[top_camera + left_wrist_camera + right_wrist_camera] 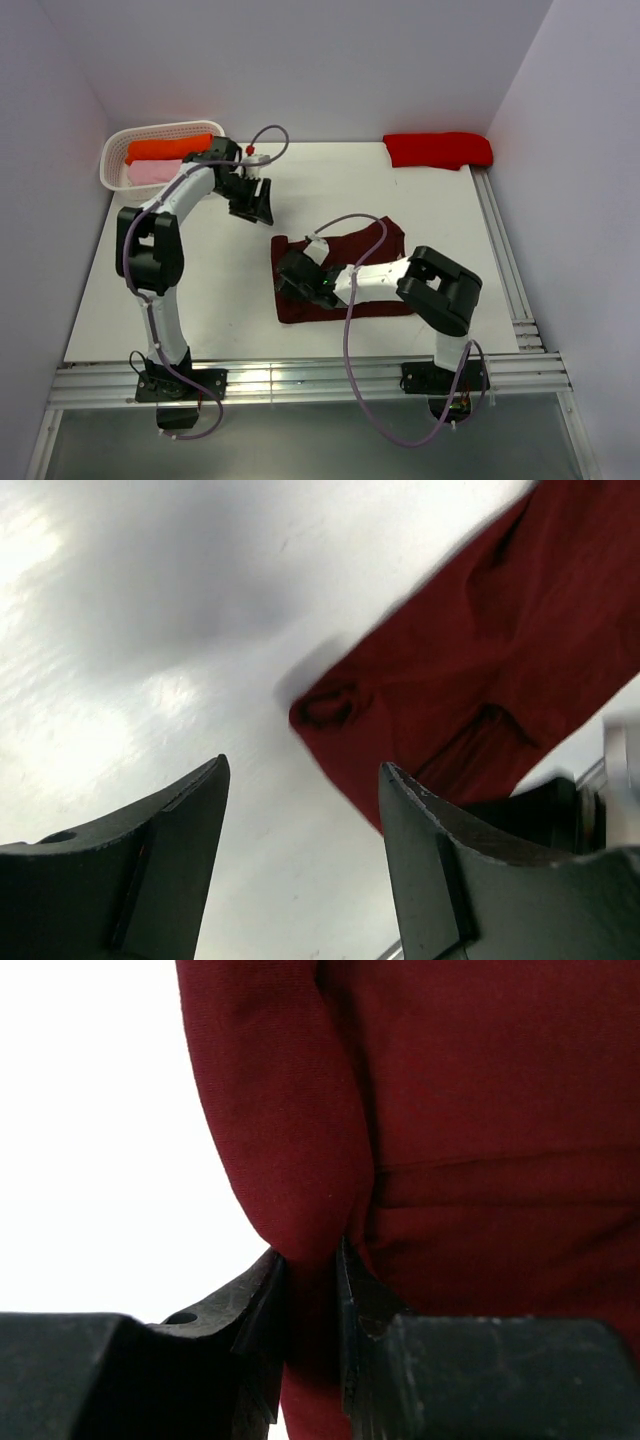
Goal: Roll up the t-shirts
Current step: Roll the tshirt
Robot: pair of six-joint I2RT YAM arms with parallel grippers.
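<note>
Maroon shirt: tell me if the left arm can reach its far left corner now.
Probably yes. The left gripper hangs open beside that corner of the maroon shirt, only bare table between; the right gripper pinches the left edge nearer.

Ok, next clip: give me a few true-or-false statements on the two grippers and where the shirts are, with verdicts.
1. The right gripper pinches a fold of the maroon shirt. True.
2. The left gripper grips the maroon shirt too. False: its jaws stand open and empty, clear of the cloth.
3. The red shirt lies in the basket. False: it lies on the table at the far right corner; the basket holds an orange shirt and a pink shirt.
4. The maroon shirt lies on the table, outside the basket. True.
</note>
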